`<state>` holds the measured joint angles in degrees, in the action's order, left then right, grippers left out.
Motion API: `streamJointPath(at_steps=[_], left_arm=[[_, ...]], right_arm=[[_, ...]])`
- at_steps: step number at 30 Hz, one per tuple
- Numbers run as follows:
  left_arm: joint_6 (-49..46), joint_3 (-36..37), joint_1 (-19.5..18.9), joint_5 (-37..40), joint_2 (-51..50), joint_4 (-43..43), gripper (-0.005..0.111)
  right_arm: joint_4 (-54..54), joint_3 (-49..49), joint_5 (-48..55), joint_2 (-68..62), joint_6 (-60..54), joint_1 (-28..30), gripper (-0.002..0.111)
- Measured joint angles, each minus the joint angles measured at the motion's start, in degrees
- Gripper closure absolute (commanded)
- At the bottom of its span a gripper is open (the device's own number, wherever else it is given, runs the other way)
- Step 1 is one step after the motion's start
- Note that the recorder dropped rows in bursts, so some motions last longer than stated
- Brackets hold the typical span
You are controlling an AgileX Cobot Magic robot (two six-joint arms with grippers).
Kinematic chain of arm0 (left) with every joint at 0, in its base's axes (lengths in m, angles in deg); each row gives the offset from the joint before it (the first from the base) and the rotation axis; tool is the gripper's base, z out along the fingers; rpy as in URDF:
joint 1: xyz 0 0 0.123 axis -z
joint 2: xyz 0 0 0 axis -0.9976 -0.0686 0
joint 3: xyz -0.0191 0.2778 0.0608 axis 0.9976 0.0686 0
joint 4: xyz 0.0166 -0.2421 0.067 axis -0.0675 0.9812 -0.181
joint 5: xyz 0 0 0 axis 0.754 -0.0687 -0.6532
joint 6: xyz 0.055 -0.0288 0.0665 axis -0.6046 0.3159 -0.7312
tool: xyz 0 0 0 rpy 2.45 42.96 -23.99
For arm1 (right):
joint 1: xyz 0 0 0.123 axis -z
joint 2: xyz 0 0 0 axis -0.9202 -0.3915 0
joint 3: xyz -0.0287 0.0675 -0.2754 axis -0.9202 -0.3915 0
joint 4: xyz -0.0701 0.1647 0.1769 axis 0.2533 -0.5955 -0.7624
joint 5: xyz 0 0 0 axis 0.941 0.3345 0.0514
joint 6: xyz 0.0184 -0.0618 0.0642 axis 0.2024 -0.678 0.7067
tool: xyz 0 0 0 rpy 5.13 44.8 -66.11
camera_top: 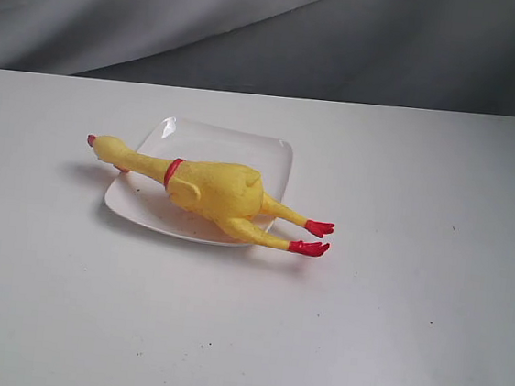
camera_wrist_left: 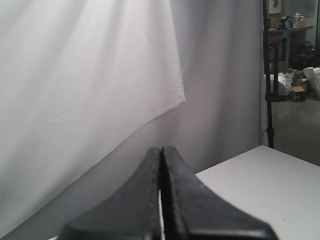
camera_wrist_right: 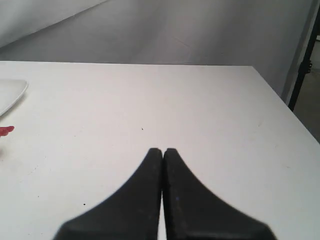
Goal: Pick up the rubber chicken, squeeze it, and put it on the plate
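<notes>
- The left gripper (camera_wrist_left: 161,152) has its fingers pressed together on nothing. It is aimed about level at the grey curtain (camera_wrist_left: 90,75), above a corner of the table (camera_wrist_left: 260,185).
- The right gripper (camera_wrist_right: 162,152) has its fingers flat against each other, empty. It sits low over the table, well apart from the plate (camera_wrist_right: 9,95).
- The rubber chicken (camera_top: 216,193) lies across the plate, head past the left rim, feet past the right.

White table (camera_top: 390,336) with faint dark specks, pale grey draped cloth backdrop (camera_top: 256,27) behind it, black stand pole (camera_wrist_left: 268,75) at the cloth's edge, grey floor (camera_wrist_left: 295,125) beyond, cluttered shelf (camera_wrist_left: 290,30), cardboard box (camera_wrist_left: 299,93), soft even light
</notes>
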<state>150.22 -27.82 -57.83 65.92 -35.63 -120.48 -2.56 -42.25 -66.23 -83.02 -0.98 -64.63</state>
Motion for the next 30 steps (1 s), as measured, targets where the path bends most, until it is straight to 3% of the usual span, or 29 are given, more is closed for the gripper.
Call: streamJointPath(at_steps=[25,28,30], left_arm=[[0.00,0.00,0.00,0.00,0.00,0.00,0.106],[0.00,0.00,-1.57,-1.10,0.49,0.00,0.106],[0.00,0.24,-4.59,-3.07,1.68,0.00,0.106]], right_arm=[[0.00,0.00,0.63,0.00,0.00,0.00,0.108],[0.00,0.00,0.73,0.00,0.00,0.00,0.108],[0.00,0.00,0.73,0.00,0.00,0.00,0.108]])
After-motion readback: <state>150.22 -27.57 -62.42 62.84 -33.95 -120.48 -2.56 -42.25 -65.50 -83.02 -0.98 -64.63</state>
